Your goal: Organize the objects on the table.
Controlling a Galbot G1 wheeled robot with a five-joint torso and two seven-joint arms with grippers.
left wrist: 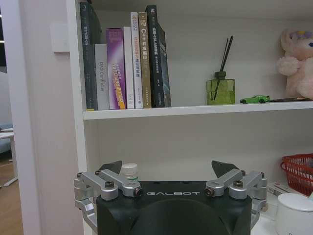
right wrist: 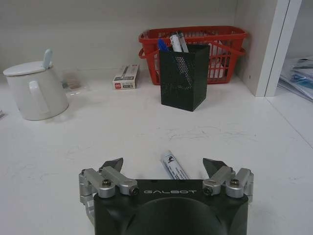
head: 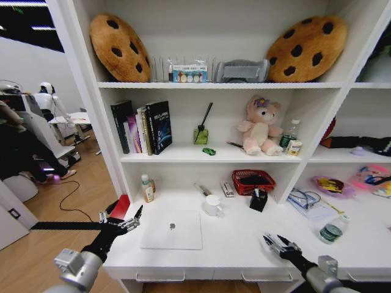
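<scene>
The small silver-white laptop (head: 171, 229) lies closed on the white table (head: 238, 244), near its front edge. My left gripper (head: 121, 215) hovers open at the laptop's left, over the table's left end. In the left wrist view the left gripper (left wrist: 166, 169) faces the shelf unit with nothing between its fingers. My right gripper (head: 274, 238) is low over the table's front right, open. A white marker pen (right wrist: 173, 165) lies on the table between its fingers. A blue pen (right wrist: 163, 45) stands in the black mesh holder (right wrist: 183, 76). A green-labelled bottle (head: 332, 232) and a yellow packet (head: 330, 185) sit farther right.
A white mug (head: 212, 205), a red mesh basket (head: 253, 181) and a small bottle (head: 147, 189) stand along the back of the table. On the shelf (head: 183, 157) above are books (head: 143, 128), a diffuser (head: 201, 134), a tiny green toy car (head: 209, 151) and a plush toy (head: 261, 127).
</scene>
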